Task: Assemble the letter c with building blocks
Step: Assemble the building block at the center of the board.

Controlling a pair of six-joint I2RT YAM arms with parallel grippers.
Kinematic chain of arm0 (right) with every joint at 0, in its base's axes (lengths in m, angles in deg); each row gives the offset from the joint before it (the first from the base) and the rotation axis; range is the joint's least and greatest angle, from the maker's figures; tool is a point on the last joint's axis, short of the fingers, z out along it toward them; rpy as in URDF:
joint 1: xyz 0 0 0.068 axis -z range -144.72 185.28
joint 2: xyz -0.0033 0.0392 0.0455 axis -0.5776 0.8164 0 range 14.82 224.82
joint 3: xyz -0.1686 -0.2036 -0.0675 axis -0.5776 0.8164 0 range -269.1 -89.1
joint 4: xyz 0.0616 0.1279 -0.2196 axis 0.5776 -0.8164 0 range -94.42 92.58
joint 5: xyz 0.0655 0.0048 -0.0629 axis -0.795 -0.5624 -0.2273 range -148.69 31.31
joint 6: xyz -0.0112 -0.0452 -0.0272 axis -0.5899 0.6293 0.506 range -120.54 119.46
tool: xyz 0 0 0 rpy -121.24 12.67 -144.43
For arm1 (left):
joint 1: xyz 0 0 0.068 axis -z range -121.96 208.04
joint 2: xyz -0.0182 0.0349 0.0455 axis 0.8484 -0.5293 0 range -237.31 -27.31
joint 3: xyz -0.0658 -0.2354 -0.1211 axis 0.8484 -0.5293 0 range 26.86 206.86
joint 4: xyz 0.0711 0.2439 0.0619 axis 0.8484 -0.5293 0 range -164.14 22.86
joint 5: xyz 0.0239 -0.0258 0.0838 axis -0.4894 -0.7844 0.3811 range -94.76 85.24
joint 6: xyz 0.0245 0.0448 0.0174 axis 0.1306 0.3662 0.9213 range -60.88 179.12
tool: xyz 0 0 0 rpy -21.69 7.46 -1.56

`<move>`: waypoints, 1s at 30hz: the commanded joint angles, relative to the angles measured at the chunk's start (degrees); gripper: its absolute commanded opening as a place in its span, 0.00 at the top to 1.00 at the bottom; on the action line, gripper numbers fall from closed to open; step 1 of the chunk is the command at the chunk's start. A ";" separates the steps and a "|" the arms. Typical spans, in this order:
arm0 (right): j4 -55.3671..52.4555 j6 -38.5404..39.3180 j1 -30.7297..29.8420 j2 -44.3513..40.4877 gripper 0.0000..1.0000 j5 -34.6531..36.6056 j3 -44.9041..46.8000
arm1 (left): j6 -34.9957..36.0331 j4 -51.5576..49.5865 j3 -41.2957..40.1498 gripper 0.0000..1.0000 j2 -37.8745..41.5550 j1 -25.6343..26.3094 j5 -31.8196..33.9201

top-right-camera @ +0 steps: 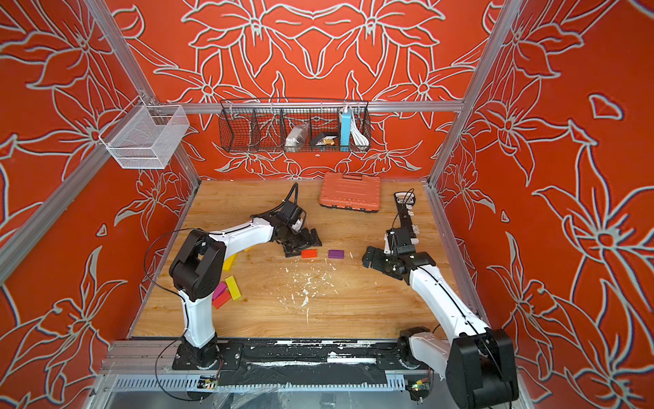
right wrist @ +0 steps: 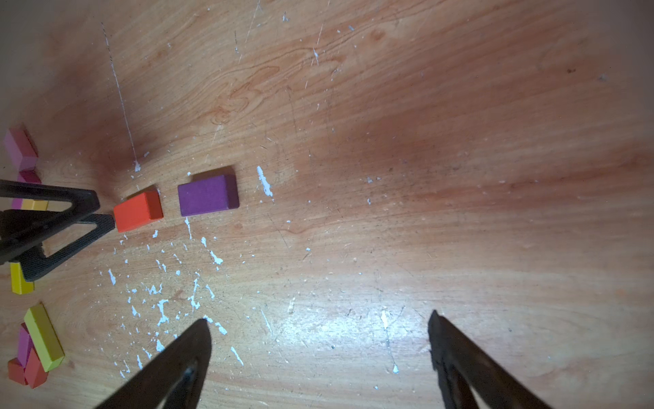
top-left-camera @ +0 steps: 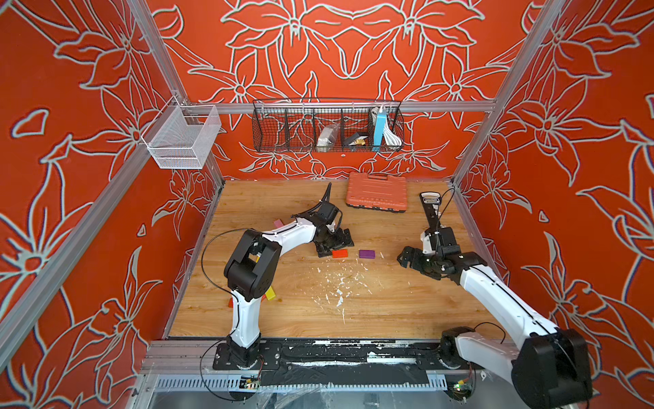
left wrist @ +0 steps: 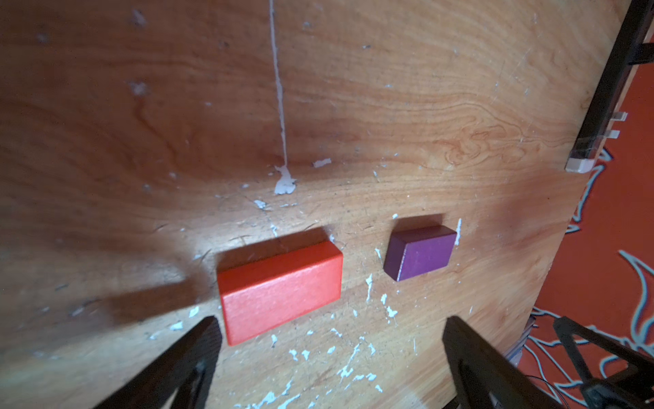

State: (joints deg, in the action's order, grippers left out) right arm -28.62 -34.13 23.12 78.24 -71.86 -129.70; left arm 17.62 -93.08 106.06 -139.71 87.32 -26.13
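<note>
My left end effector (left wrist: 331,323) sat released and empty. The red block (left wrist: 279,292) was just in front of it, long axis running left-right. My right end effector (right wrist: 318,320), released too, was farther off.

Bare table (right wrist: 460,177) between purple block (right wrist: 208,194) and right claw (right wrist: 318,318), left claw (left wrist: 329,320) close against red block (left wrist: 279,290)
</note>
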 commanded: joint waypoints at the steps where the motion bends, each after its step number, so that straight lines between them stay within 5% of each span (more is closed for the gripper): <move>1: 0.00 -0.34 0.06 -0.37 0.02 -0.19 -0.71 | -0.43 -0.55 1.86 0.02 -1.48 0.71 -0.82; 30: -0.09 0.10 0.21 -0.27 0.02 0.03 -0.71 | -0.99 -2.28 6.99 0.02 -4.11 3.09 0.40</move>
State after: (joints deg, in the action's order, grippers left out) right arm -28.64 -34.11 23.14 78.19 -71.86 -129.70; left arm 16.66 -93.93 112.83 -144.06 90.09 -26.78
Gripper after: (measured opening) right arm 0.980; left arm 0.984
